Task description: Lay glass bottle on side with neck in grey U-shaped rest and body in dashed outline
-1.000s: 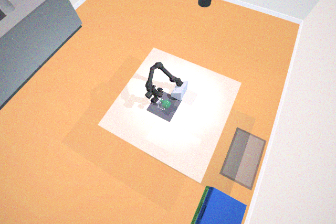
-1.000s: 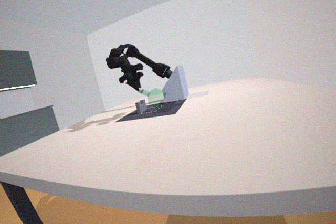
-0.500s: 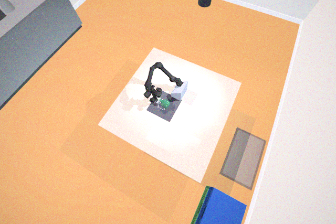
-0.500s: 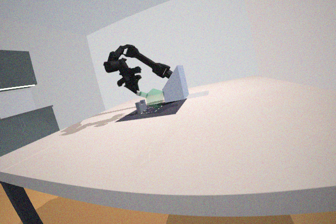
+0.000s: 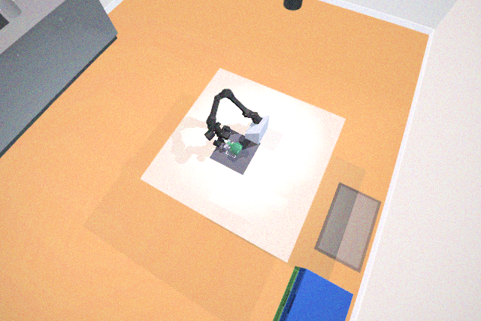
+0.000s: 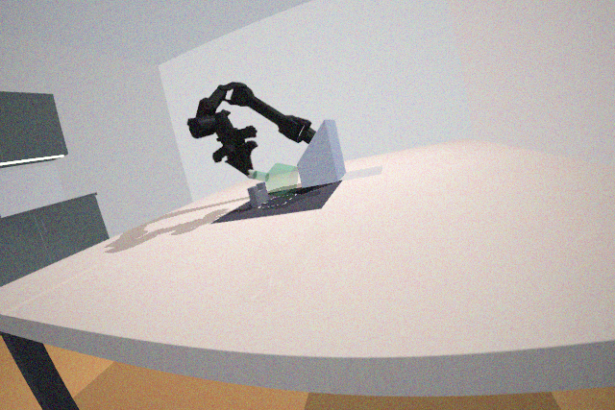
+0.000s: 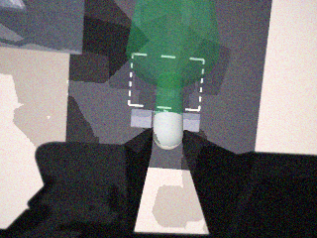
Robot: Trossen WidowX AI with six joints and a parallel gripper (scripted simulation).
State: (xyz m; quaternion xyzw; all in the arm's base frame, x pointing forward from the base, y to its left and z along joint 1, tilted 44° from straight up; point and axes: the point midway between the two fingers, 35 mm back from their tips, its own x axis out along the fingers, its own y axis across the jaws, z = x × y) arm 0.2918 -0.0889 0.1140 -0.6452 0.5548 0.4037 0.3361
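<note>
The green glass bottle (image 5: 235,148) (image 6: 282,177) (image 7: 173,42) is close to lying on its side, its pale neck end towards my gripper. My gripper (image 5: 225,143) (image 6: 252,173) (image 7: 167,133) is shut on that neck end. The grey U-shaped rest (image 6: 258,195) (image 7: 141,119) stands on the dark mat (image 5: 243,165) (image 6: 312,204) (image 7: 243,94). In the exterior view the neck is higher than the rest; in the wrist view it covers the rest's middle. The dashed outline (image 7: 136,105) is partly under the body, which reaches past its far side. Whether the body touches the mat is unclear.
A pale blue-grey sloped block (image 5: 256,131) (image 6: 325,159) (image 7: 40,27) stands at the mat's edge, close to the bottle's body in the exterior view. The arm arches over from behind that block. The pale table top (image 5: 303,146) (image 6: 397,271) surrounds the mat.
</note>
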